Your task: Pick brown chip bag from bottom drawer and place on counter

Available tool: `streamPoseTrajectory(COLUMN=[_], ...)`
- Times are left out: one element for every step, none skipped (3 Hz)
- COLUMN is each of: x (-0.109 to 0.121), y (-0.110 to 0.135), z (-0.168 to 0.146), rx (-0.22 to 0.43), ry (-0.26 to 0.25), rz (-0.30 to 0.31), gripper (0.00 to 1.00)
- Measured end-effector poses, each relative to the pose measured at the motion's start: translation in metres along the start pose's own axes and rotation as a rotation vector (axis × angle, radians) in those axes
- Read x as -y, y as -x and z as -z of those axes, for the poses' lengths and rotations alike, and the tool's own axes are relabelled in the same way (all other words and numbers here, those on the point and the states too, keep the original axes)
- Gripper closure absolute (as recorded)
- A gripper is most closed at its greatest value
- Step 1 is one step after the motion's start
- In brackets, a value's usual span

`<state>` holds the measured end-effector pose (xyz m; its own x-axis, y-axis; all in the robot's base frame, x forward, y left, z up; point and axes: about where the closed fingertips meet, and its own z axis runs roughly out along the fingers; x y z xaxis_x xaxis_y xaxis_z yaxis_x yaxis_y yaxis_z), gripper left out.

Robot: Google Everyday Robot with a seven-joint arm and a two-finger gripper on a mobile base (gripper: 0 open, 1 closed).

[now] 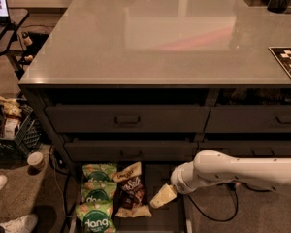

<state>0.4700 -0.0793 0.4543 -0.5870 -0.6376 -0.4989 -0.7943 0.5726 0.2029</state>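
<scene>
The brown chip bag [130, 189] lies in the open bottom drawer [157, 217], its dark brown middle with white script facing up and cream ends at top and bottom. My white arm reaches in from the right, and my gripper [161, 198] hangs low over the drawer, just to the right of the bag. The gripper appears as a pale wedge pointing down-left toward the bag. The glossy grey counter [174, 33] spans the top of the dark cabinet.
Three green "dang" bags [97, 205] lie in the drawer left of the brown bag. Two closed handled drawers [127, 119] sit above. A black crate [9, 130], a cup [36, 160] and a shoe [12, 223] are on the floor left. A checkered board [288, 61] lies on the counter's right.
</scene>
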Motion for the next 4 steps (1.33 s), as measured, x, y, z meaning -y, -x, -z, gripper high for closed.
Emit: streamPoseTrajectory(x=[-0.001,0.014,0.044,0.044], y=[-0.003,-0.011,-0.017,-0.017], z=[-0.019,-0.059,-0.127,-0.13], rx=[0.032,0.075,0.114,0.114], ry=[0.015,0.002,-0.023,-0.02], rz=[-0.019,-0.062,-0.124,-0.127], gripper=[0.0,0.0,0.0,0.0])
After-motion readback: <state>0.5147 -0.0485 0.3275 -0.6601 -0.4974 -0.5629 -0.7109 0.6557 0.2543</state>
